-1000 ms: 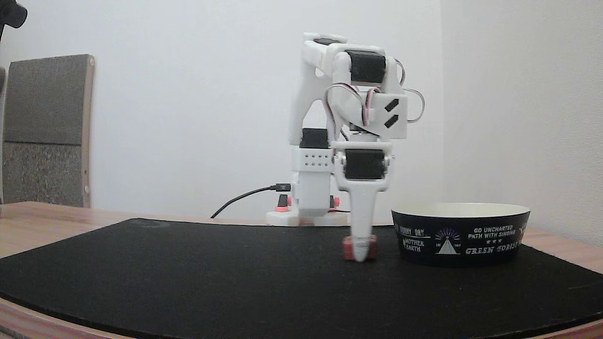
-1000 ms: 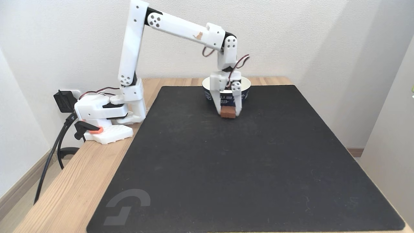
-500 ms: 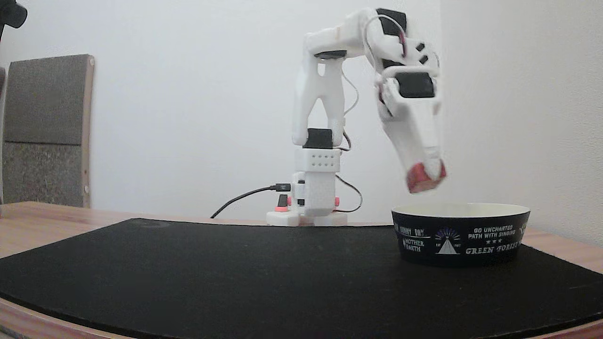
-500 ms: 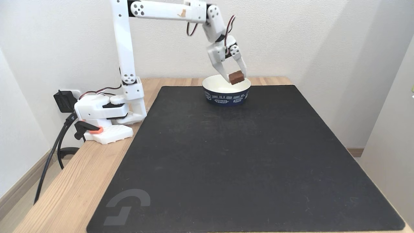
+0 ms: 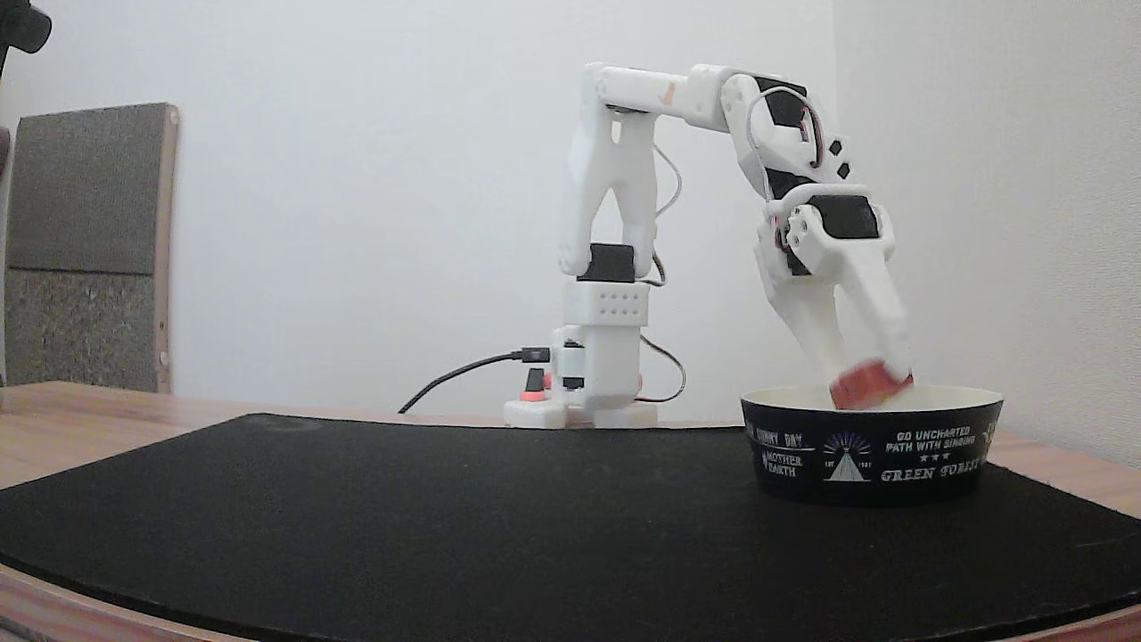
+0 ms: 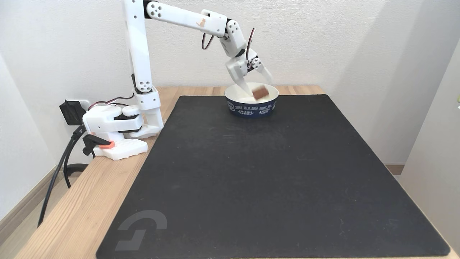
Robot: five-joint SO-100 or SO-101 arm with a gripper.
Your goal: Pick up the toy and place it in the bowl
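Toy (image 6: 261, 92), blurred and tilted, sits at the rim level of the bowl (image 5: 874, 450) just below the gripper (image 6: 257, 82), whose fingers look spread apart, apparently releasing it over the cream interior.

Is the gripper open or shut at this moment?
Open. In both fixed views the gripper has its fingers spread apart above the bowl, and the blurred toy sits at the bowl's rim level below them.

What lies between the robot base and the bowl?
Only bare black mat and a strip of wooden table separate base and bowl in both fixed views.
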